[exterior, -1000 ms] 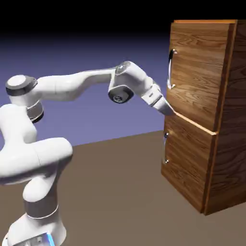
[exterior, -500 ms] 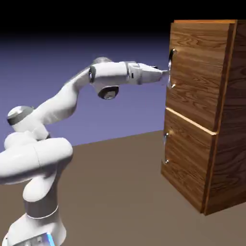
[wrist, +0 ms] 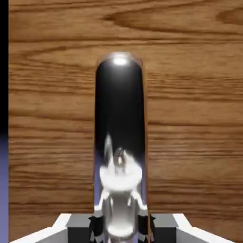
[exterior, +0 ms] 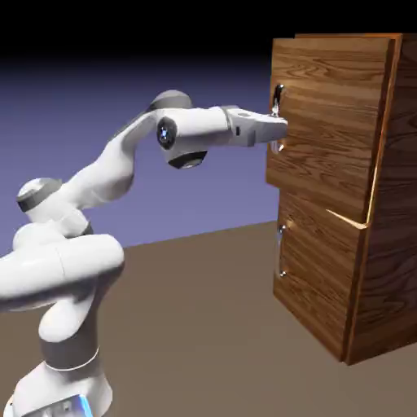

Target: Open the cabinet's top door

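The cabinet is a tall brown wood-grain box at the exterior view's right. Its top door, the larger upper panel, stands pulled out a little from the cabinet front, with a gap along its lower edge. My gripper reaches in level from the left and is shut on the door's curved silver bar handle. In the hand view the handle fills the middle as a shiny dark bar against the door's wood. It runs down between my grey fingertips at the bottom edge.
Below the top door sits the shorter lower panel with its small handle, flush and closed. The brown table top stretches between my base and the cabinet.
My hand rose from the seam between the panels to the top door's handle and shut on it. The door has since come out toward the left.
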Available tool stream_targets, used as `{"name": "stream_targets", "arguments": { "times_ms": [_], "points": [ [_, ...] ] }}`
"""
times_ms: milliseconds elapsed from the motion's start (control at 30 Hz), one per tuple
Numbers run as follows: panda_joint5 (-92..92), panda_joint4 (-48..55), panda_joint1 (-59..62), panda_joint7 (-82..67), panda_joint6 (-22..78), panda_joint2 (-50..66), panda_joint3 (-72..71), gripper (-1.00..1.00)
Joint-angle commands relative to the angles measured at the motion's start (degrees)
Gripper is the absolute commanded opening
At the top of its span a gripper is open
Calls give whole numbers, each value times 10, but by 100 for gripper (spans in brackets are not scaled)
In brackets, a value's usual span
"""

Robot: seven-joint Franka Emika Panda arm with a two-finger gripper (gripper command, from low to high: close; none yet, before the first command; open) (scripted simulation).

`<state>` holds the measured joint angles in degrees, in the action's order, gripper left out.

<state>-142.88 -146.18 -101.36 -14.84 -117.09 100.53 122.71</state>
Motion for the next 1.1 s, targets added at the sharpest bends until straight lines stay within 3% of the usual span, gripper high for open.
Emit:
{"name": "stream_targets", "arguments": {
  "times_ms": [0, 567, 833, 1067],
  "points": [
    [-2, -15, -5, -14, 24, -5, 8, -100],
    [84, -142, 46, -204, 448, -161, 162, -100],
    [178, -116, 141, -297, 647, -282, 205, -100],
    [294, -33, 266, -411, 820, -419, 187, -100]
  ]
}}
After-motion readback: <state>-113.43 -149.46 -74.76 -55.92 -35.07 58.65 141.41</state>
